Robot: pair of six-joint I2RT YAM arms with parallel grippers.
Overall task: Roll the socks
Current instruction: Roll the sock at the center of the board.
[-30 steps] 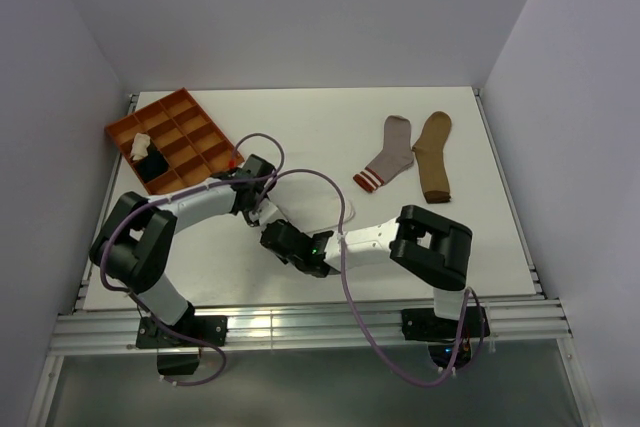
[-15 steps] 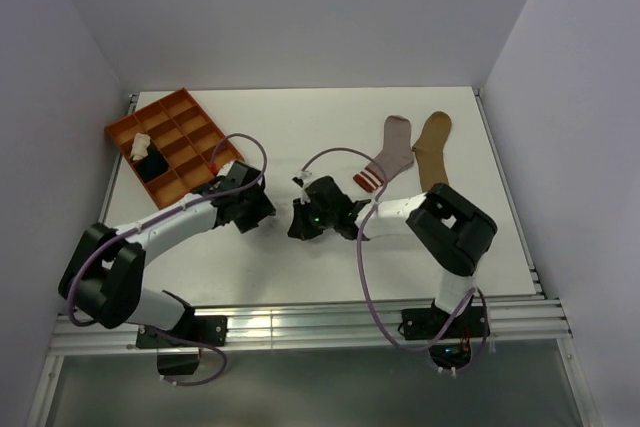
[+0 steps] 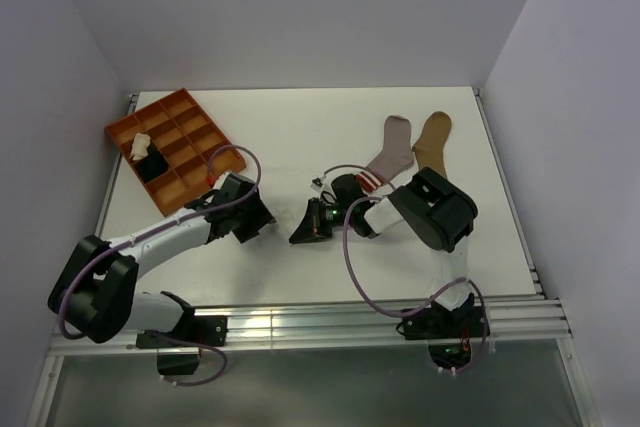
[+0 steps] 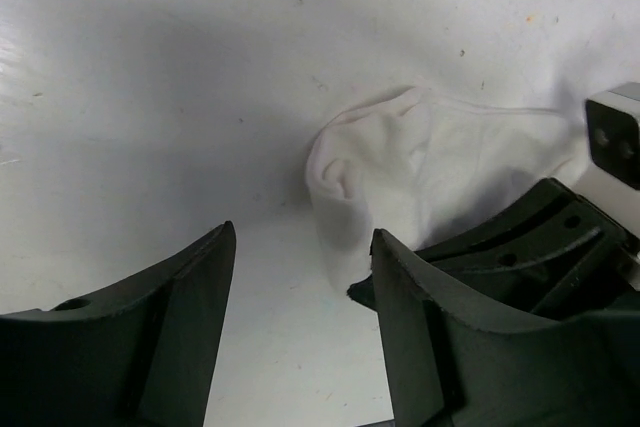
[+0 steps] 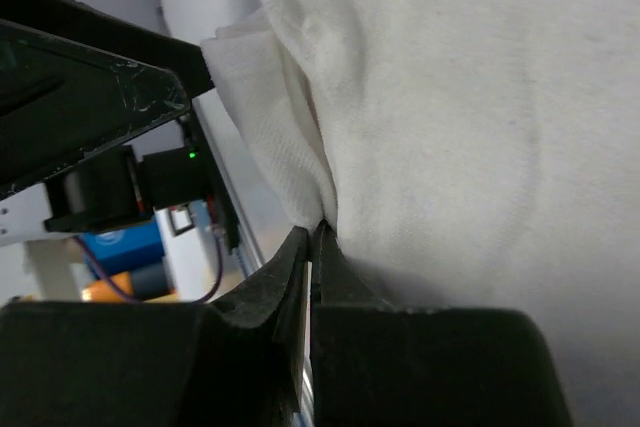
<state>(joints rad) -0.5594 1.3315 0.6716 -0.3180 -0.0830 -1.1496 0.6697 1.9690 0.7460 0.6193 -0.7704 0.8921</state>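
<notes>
A plain white sock [image 4: 405, 162] lies bunched on the table, folded over on itself. My right gripper [image 5: 315, 229] is shut on a fold of that white sock [image 5: 450, 97]. From the top, the right gripper [image 3: 302, 226] sits mid-table, pointing left. My left gripper [image 4: 300, 242] is open just short of the sock, nothing between its fingers. It lies left of the right gripper, the left gripper [image 3: 262, 219] facing it. A grey sock with a red-striped cuff [image 3: 390, 153] and a tan sock [image 3: 433, 155] lie flat at the back right.
An orange compartment tray [image 3: 185, 112] stands at the back left, holding a cream roll [image 3: 141, 144] and a black roll [image 3: 153, 165]. Purple cables loop over both arms.
My left gripper has opened, let go of the white sock and drawn back a little. The right gripper has shut on the sock and swung from the near middle toward the centre.
</notes>
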